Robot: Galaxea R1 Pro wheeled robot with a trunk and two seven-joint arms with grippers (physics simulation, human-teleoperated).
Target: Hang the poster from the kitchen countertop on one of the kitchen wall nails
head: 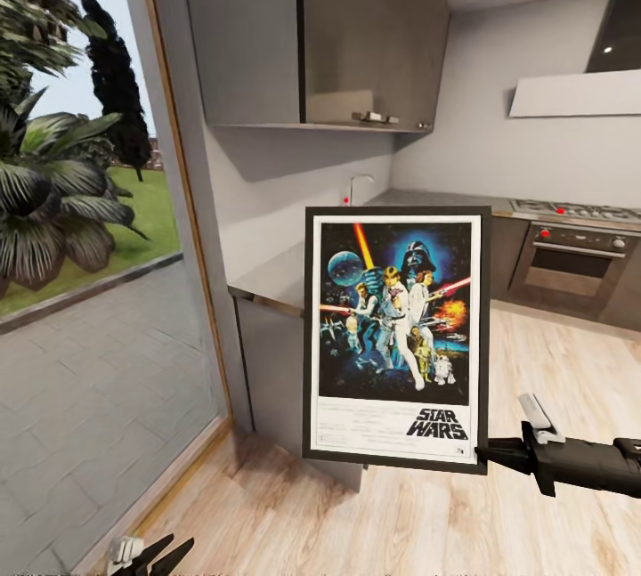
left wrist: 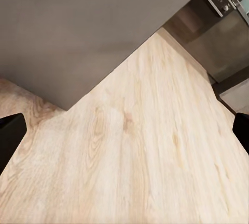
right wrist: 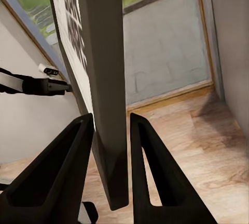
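1. Glass door or window [head: 89, 247] at the left of the head view, wood-framed, with paving, lawn and plants outside.
2. Pale wood floor [head: 463, 514] across the lower part of the head view, running under the grey cabinets.
3. Kitchen countertop [head: 276, 278], the grey L-shaped table behind the poster, with a slim tap [head: 356, 186] toward the corner; wall cupboards [head: 312, 24] above, oven [head: 570, 264] and hob along the far run at the right.
4. Poster [head: 396, 336] held upright in the air in front of the table's near end, clear of its surface, printed side facing the head camera, black frame and white border complete, "STAR WARS" lettering low at the right.
5. Right gripper [head: 485, 456] reaching in from the right, jaws clamped on the poster's lower right corner; in the right wrist view the frame [right wrist: 104, 78] seen edge-on, standing between the two black fingers [right wrist: 57, 177], one pressed on each face.
6. Left gripper [head: 151, 555] low at the bottom edge of the head view, well apart from the poster, jaws spread and holding nothing; black fingertips [left wrist: 10, 135] at opposite edges of the left wrist view, floor and cabinet side between them.
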